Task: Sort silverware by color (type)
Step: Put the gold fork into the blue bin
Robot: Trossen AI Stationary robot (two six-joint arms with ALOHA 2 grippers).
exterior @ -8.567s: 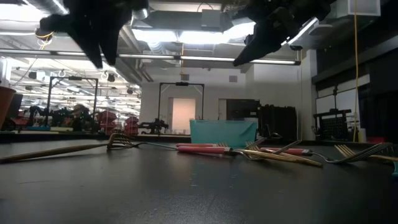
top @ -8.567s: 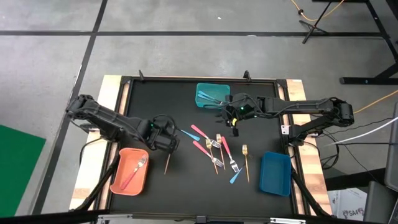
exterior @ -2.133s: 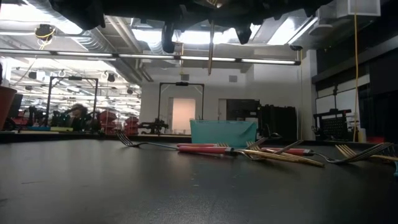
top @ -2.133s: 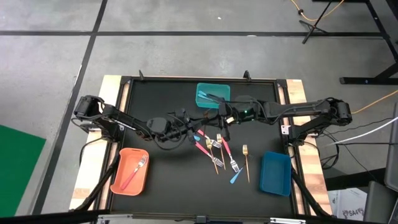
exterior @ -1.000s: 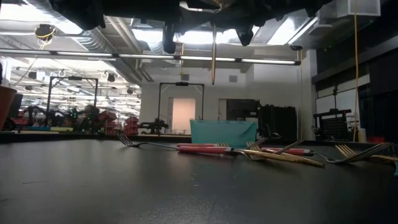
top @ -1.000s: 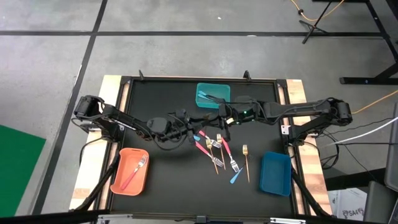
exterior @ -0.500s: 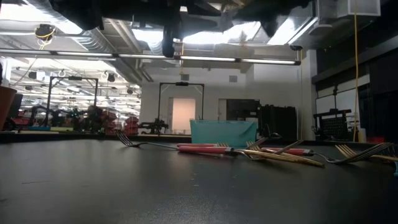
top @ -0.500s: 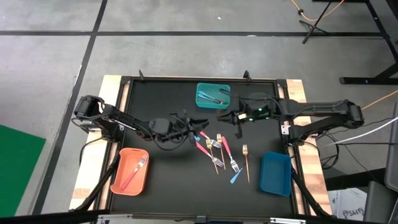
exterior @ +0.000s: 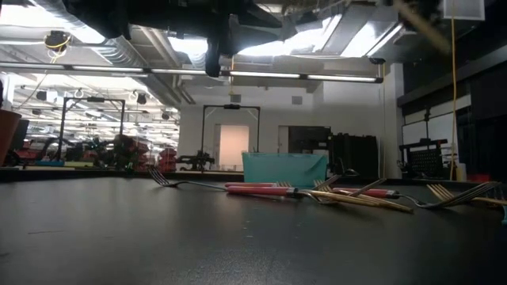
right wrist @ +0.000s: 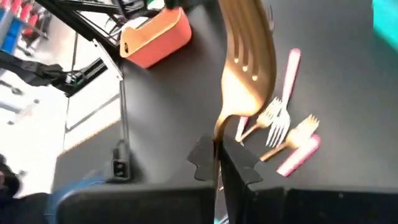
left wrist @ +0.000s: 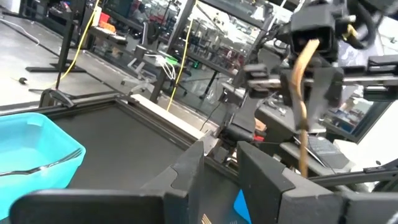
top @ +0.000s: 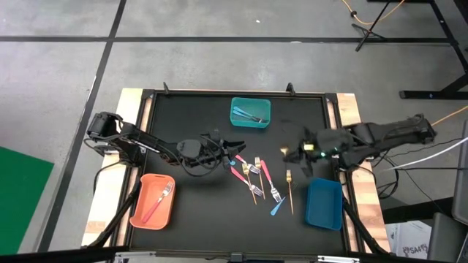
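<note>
My right gripper (top: 298, 152) hangs over the table's right half, shut on a gold fork (right wrist: 249, 68). The fork also shows as a gold strip in the left wrist view (left wrist: 302, 93) and at the low view's top right (exterior: 420, 24). My left gripper (top: 232, 146) hovers open over the table's middle and holds nothing; its fingers (left wrist: 186, 171) stand apart. Several pink, light-blue and gold utensils (top: 259, 175) lie flat on the black mat between the arms. My right gripper pinches the gold fork between its two fingers by the thin handle just behind the head (right wrist: 218, 142). The head sticks out beyond the fingertips toward the table's left. The fork is lifted clear of the table.
A teal bin (top: 251, 112) with light-blue utensils stands at the far middle. An orange bin (top: 153, 201) holding a pink fork sits near left, and a blue bin (top: 324, 203) near right, just below my right gripper. Wooden rails frame the mat.
My right gripper has drawn away from the left gripper toward the table's right edge, carrying the gold fork with it. The fork, which hung upright between the two grippers a second ago, is now tilted. The left arm has stayed where it was.
</note>
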